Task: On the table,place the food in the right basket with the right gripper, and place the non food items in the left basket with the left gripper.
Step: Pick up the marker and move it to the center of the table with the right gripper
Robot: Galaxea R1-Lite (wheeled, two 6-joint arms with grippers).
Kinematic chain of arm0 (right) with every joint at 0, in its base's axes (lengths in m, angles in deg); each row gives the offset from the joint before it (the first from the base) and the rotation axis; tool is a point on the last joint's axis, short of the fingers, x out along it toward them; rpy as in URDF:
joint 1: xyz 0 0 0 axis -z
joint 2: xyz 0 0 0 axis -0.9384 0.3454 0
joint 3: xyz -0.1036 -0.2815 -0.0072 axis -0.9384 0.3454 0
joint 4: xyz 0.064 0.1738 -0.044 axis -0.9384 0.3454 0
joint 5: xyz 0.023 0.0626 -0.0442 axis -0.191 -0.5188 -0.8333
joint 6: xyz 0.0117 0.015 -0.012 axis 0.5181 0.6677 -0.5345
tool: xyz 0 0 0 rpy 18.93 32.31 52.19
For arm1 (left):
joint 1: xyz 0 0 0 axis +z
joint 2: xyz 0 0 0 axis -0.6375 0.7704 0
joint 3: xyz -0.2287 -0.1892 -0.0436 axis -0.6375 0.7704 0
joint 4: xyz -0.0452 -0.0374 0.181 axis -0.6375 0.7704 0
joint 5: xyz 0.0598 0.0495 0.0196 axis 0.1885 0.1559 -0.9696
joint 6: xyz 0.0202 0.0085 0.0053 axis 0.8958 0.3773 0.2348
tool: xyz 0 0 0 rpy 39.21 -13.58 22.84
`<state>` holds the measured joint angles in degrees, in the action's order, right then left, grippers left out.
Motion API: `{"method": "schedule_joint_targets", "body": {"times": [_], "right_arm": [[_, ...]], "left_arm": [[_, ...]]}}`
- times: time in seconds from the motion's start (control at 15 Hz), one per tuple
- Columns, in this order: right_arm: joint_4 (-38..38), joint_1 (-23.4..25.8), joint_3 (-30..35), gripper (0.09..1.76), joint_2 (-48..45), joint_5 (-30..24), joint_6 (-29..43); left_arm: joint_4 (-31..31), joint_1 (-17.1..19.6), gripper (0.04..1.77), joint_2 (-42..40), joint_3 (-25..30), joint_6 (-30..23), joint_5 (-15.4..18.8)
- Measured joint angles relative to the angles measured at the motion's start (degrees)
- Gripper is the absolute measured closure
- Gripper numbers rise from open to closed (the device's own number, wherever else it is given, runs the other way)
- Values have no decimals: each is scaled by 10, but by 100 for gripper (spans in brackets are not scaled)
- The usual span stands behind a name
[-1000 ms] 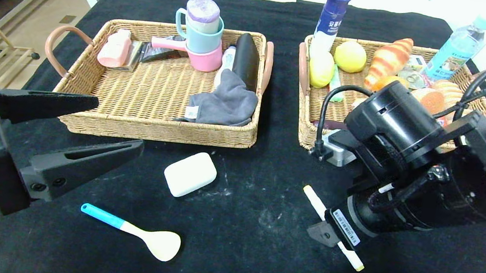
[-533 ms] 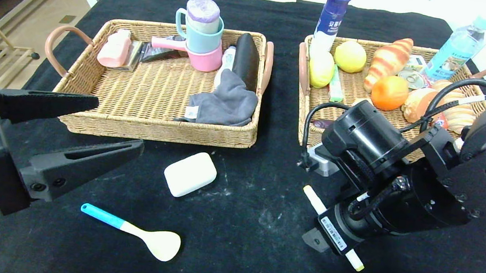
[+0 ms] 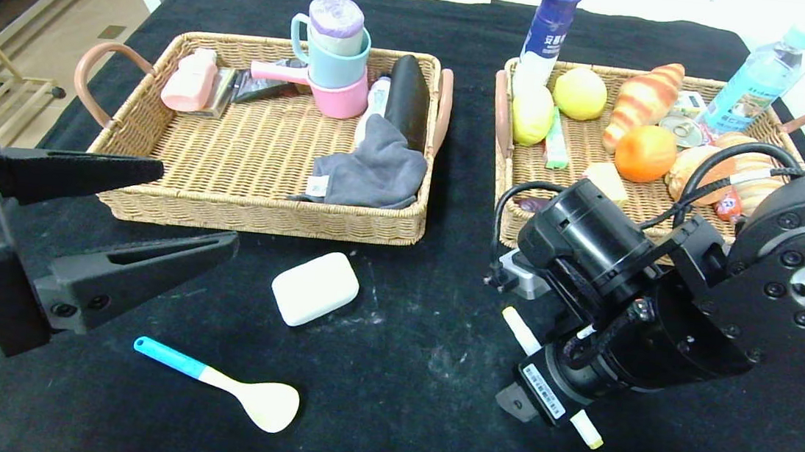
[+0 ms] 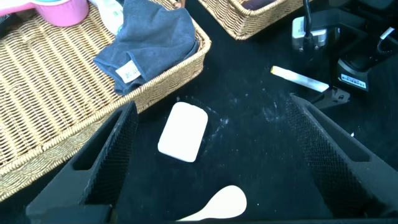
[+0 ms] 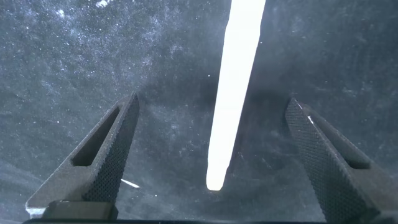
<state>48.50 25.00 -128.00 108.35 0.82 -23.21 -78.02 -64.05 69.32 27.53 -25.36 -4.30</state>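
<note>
right tool [image 5: 211,155] spread, straddling white stick [image 5: 233,93] in front of right basket [image 3: 505,192]; stick likely light, stiff, slim; pinch mid-shaft. left tool [image 3: 153,209] spread, idle.

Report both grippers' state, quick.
Left gripper: open, empty, at the table's left.
Right gripper: open, straddling the white stick, not gripping it.

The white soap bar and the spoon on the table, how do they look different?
The soap bar is a chunky rounded block; the spoon is long and slim. The soap bar is all white; the spoon has a blue handle and a cream bowl. The soap bar lies nearer the baskets, the spoon nearer the robot. Both rest loose on the black table.
</note>
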Motion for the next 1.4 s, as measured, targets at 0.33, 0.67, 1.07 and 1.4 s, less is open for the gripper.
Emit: {"method": "schedule_joint_targets", "body": {"times": [0.33,0.67,1.07,1.4], "right_arm": [[0,0,0,77,2,0,6],[0,2,0,161,4,0,7],[0,2,0,160,4,0,7],[0,0,0,160,3,-1,7]], "left_arm": [[0,0,9,1,0,0,0],[0,0,9,2,1,0,0],[0,0,9,2,1,0,0],[0,0,9,2,1,0,0]]}}
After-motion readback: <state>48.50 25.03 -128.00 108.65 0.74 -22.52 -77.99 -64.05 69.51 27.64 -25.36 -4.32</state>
